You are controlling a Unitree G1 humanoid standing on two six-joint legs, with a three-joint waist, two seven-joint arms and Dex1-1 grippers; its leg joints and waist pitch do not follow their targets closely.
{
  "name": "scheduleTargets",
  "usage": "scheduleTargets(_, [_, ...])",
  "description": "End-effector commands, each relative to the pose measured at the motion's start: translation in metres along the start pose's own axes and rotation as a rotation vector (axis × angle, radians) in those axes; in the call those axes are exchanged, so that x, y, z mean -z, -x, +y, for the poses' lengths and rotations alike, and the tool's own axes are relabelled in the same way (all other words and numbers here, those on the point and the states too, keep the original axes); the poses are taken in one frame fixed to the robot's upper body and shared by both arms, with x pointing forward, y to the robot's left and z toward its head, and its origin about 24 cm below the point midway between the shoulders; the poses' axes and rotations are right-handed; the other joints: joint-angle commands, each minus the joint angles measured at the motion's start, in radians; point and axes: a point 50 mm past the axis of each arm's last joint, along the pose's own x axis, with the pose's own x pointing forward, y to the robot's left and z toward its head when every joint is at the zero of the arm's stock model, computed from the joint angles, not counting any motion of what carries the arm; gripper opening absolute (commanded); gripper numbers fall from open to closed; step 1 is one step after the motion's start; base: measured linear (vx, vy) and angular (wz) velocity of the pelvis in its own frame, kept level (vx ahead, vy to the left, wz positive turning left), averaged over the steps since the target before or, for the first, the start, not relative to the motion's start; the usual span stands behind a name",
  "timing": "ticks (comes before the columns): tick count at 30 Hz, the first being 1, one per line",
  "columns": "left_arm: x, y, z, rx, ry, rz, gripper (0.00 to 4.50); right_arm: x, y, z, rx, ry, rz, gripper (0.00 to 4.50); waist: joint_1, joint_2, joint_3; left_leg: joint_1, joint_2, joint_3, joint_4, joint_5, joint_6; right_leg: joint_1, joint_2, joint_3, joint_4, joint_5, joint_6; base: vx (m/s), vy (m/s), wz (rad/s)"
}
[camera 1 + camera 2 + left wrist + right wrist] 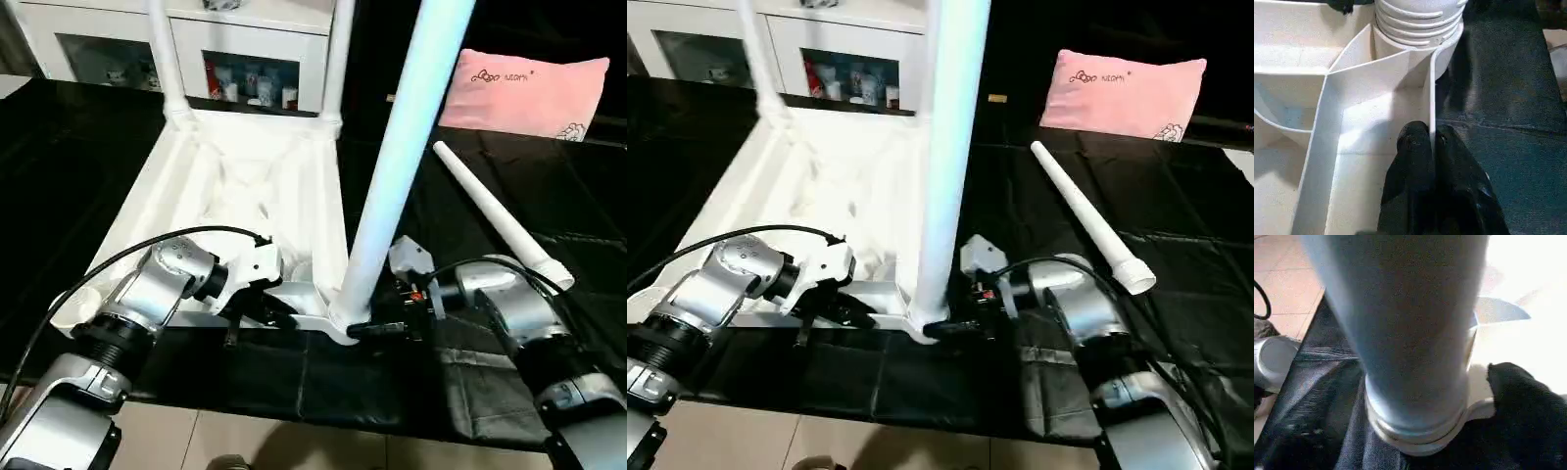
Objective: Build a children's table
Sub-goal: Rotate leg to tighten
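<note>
The white tabletop (186,186) lies upside down on black cloth, ribs up. Two white legs (165,59) (339,59) stand in its far corner sockets. A third leg (397,166) stands in the near right socket (338,321). A fourth leg (490,217) lies loose on the cloth to the right. My left gripper (1432,133) is shut on the tabletop's thin near rim wall, beside that socket. My right gripper (377,329) is at the base of the third leg, open, with one finger (1523,406) standing a little off the leg.
A pink pillow (534,93) lies at the back right and a white glass-door cabinet (250,49) stands behind the tabletop. The near left corner socket (71,308) holds nothing. The black cloth (294,377) ends at tiled floor (294,441) just in front of me.
</note>
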Motion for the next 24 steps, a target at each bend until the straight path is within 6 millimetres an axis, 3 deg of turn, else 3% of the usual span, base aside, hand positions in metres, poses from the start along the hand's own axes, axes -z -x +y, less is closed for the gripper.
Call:
scheduleTargets(1, [-0.008, -0.009, -0.006, 0.095, -0.052, -0.003, 0.0, -0.004, 0.002, -0.002, -0.007, 0.019, -0.007, 3.94, -0.006, 0.004, -0.067, 0.003, 0.026, 0.004, -0.062, -0.156, 0.044, 0.059, -0.076, 0.049, -0.067, -0.197, -0.201, 0.0, 0.0, 0.0])
scheduleTargets(5, [-0.008, -0.01, -0.007, 0.104, -0.056, 0.0, 0.0, -0.003, 0.001, -0.002, -0.018, 0.021, -0.017, 3.67, -0.007, 0.004, -0.067, 0.002, 0.026, 0.004, -0.061, -0.155, 0.045, 0.059, -0.074, 0.049, -0.066, -0.192, -0.202, 0.0, 0.0, 0.0])
scheduleTargets(6, [-0.008, -0.01, -0.007, 0.106, -0.057, 0.001, 0.0, -0.003, 0.001, -0.001, -0.023, 0.02, -0.018, 3.38, -0.006, 0.004, -0.067, 0.003, 0.026, 0.004, -0.061, -0.154, 0.046, 0.059, -0.075, 0.048, -0.066, -0.194, -0.202, 0.0, 0.0, 0.0])
scheduleTargets(11, [-0.008, -0.011, -0.007, 0.108, -0.058, 0.003, 0.0, -0.002, 0.0, 0.0, -0.035, 0.018, -0.02, 3.18, -0.006, 0.004, -0.067, 0.002, 0.026, 0.004, -0.061, -0.154, 0.047, 0.059, -0.074, 0.048, -0.065, -0.188, -0.204, 0.0, 0.0, 0.0])
scheduleTargets(14, [-0.007, -0.011, -0.008, 0.107, -0.054, 0.001, 0.0, -0.001, -0.001, 0.002, -0.046, 0.016, -0.025, 2.82, -0.006, 0.006, -0.067, 0.002, 0.026, 0.003, -0.061, -0.153, 0.045, 0.059, -0.074, 0.048, -0.066, -0.193, -0.202, 0.0, 0.0, 0.0])
scheduleTargets(20, [-0.01, -0.016, 0.0, 0.006, 0.027, -0.042, 0.0, 0.002, -0.008, 0.001, 0.046, -0.092, -0.09, 2.69, -0.007, 0.007, -0.067, 0.003, 0.026, 0.004, -0.062, -0.146, 0.043, 0.06, -0.072, 0.049, -0.064, -0.169, -0.21, 0.0, 0.0, 0.0])
scheduleTargets(22, [-0.014, -0.021, 0.007, -0.077, 0.072, -0.066, 0.0, 0.005, -0.016, -0.003, 0.147, -0.154, -0.089, 2.69, -0.009, 0.007, -0.065, 0.003, 0.026, 0.002, -0.063, -0.16, 0.035, 0.06, -0.072, 0.047, -0.066, -0.195, -0.206, 0.0, 0.0, 0.0])
scheduleTargets(24, [-0.017, -0.024, 0.012, -0.137, 0.112, -0.086, 0.0, 0.006, -0.022, -0.006, 0.218, -0.173, -0.089, 2.68, -0.018, 0.007, -0.056, 0.008, 0.02, -0.002, -0.068, -0.229, 0.007, 0.055, -0.077, 0.044, -0.086, -0.36, -0.162, 0.0, 0.0, 0.0])
